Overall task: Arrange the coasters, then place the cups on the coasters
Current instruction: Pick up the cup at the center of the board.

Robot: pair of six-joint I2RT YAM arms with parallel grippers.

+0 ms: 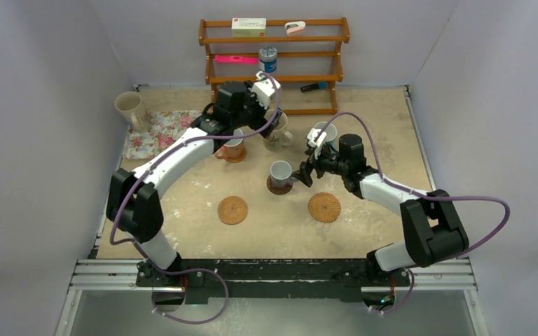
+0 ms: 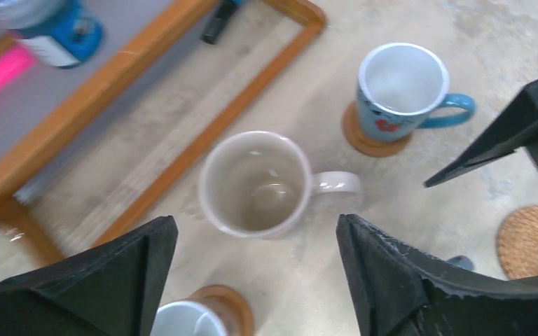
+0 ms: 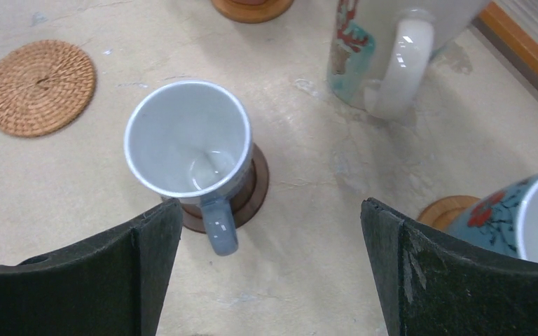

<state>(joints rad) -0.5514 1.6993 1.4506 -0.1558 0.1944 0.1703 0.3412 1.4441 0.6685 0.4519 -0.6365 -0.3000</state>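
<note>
The left gripper stands wide, its two fingers well apart and touching nothing. A cream mug stands upright on the bare table straight below it. In the wrist view the mug shows between the fingers with a gap on each side, and its handle points to the right of that view. Beyond the cream mug, a blue mug sits on a tan coaster. Near the left gripper on the other side, an orange-brown mug sits on its own coaster.

The right gripper is also spread wide and holds nothing. A grey mug sits on a dark brown coaster just ahead of it. The mug is closer to the finger on the left of the wrist view, and its handle points back toward the gripper.

A woven coaster and a second woven coaster lie uncovered nearer the arm bases, well apart. A second cream mug stands at the far corner of the floral tray; whether on it or beside it I cannot tell
</note>
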